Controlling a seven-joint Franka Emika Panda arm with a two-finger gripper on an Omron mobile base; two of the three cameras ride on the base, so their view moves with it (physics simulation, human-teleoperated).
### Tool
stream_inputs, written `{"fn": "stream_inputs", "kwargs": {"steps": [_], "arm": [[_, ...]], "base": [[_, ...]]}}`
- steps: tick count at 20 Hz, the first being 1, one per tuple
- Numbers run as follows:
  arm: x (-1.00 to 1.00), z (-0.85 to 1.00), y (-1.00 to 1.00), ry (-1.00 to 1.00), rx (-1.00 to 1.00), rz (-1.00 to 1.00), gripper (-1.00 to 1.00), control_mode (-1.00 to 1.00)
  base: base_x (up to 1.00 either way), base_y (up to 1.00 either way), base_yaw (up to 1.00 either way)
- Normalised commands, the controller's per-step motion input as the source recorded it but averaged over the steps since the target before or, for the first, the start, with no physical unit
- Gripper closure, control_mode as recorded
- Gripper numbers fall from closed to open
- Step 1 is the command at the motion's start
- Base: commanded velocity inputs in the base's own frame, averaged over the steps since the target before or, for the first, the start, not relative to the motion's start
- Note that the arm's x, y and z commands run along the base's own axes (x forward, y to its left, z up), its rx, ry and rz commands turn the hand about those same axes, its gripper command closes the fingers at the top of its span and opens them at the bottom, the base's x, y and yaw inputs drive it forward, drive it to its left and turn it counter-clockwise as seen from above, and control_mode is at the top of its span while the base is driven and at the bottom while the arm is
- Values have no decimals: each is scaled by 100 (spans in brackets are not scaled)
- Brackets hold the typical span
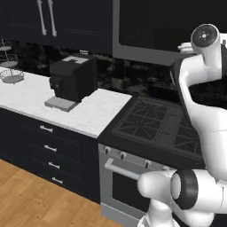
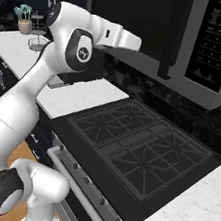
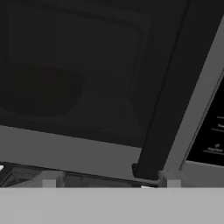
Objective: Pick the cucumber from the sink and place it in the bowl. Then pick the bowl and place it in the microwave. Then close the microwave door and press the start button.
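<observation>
The microwave (image 2: 212,53) is being shown as grey with a black button panel and tiny white words. The microwave door (image 3: 78,70) is being seen as dark glass in a grey frame. The tabletop (image 1: 31,97) is being shown white with faint grey marble marks. The coffee machine (image 1: 71,80) is being shown black.

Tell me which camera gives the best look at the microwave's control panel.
The right base view: the control panel faces it with rows of buttons visible. The hand view catches a sliver of it beside the microwave door. The left base view doesn't help.
</observation>
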Motion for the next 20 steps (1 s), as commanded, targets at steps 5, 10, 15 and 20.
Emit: {"fn": "stream_inputs", "kwargs": {"steps": [5, 10, 15, 20], "arm": [[-96, 0, -1, -15, 1, 0, 100, -100], [-83, 0, -3, -14, 0, 3, 100, -100], [-38, 0, -17, -1, 0, 9, 100, -100], [-49, 0, -38, 0, 0, 10, 100, -100]], "base": [[0, 0, 0], [0, 0, 0], [0, 0, 0], [0, 0, 0]]}}
